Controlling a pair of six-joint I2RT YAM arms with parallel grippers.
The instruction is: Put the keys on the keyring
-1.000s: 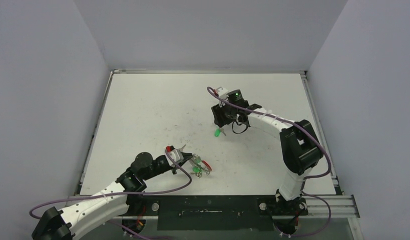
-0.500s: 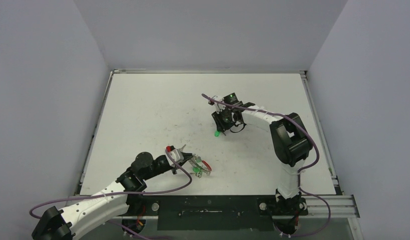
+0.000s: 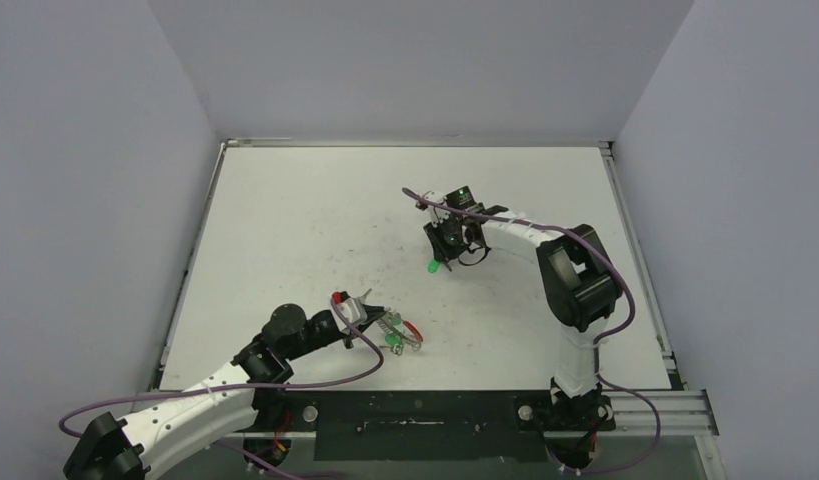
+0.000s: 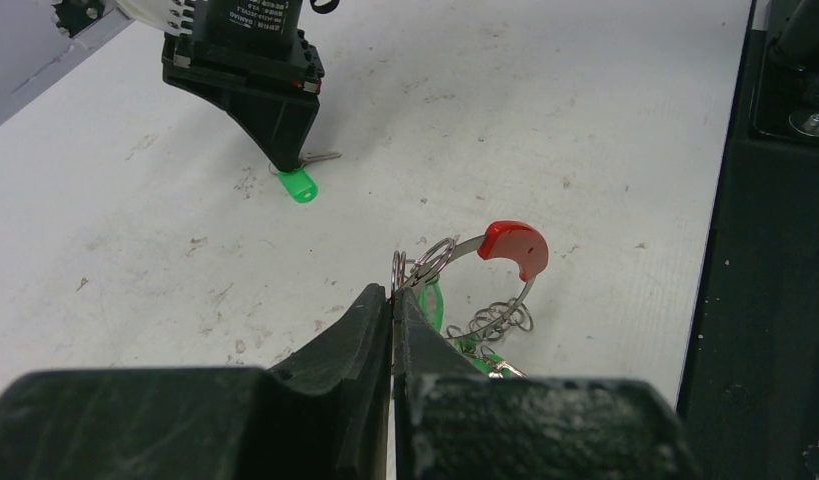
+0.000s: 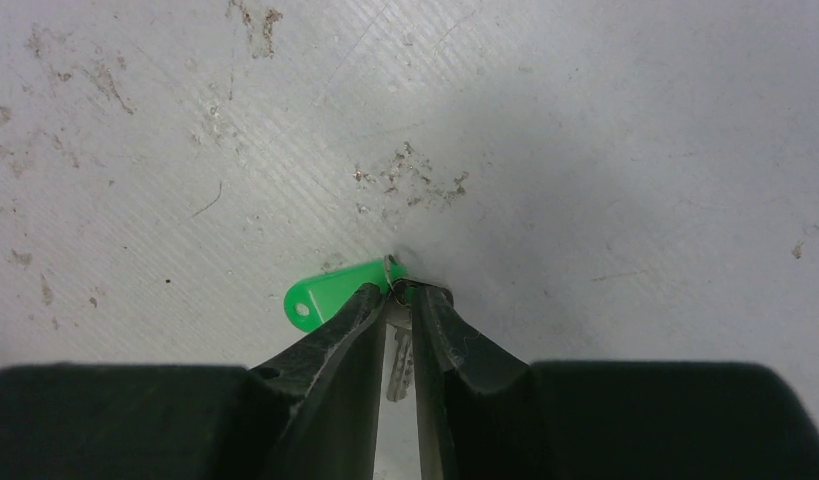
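Note:
The keyring [image 4: 515, 247], a wire ring with a red arc and small silvery loops, hangs above the table near the front. My left gripper [image 4: 392, 293] is shut on one of its loops. Keys with green tags [image 4: 431, 303] hang on the ring beside the fingers. In the top view the ring [image 3: 409, 330] sits just right of the left gripper [image 3: 371, 318]. Farther back, one loose key [image 5: 397, 358] with a green tag [image 5: 330, 293] lies flat on the table. My right gripper [image 5: 403, 291] points down at a slant over it, its fingers pressed against both sides of the key's head.
The white table [image 3: 315, 210] is scuffed with dark marks. A raised rim [image 3: 200, 240] borders its left side, a black strip [image 3: 415, 425] its near edge. A small red piece [image 3: 337, 298] shows beside the left wrist.
The right gripper has come down onto the loose green-tagged key and its jaws have narrowed onto it. The left arm and the keyring have not moved.

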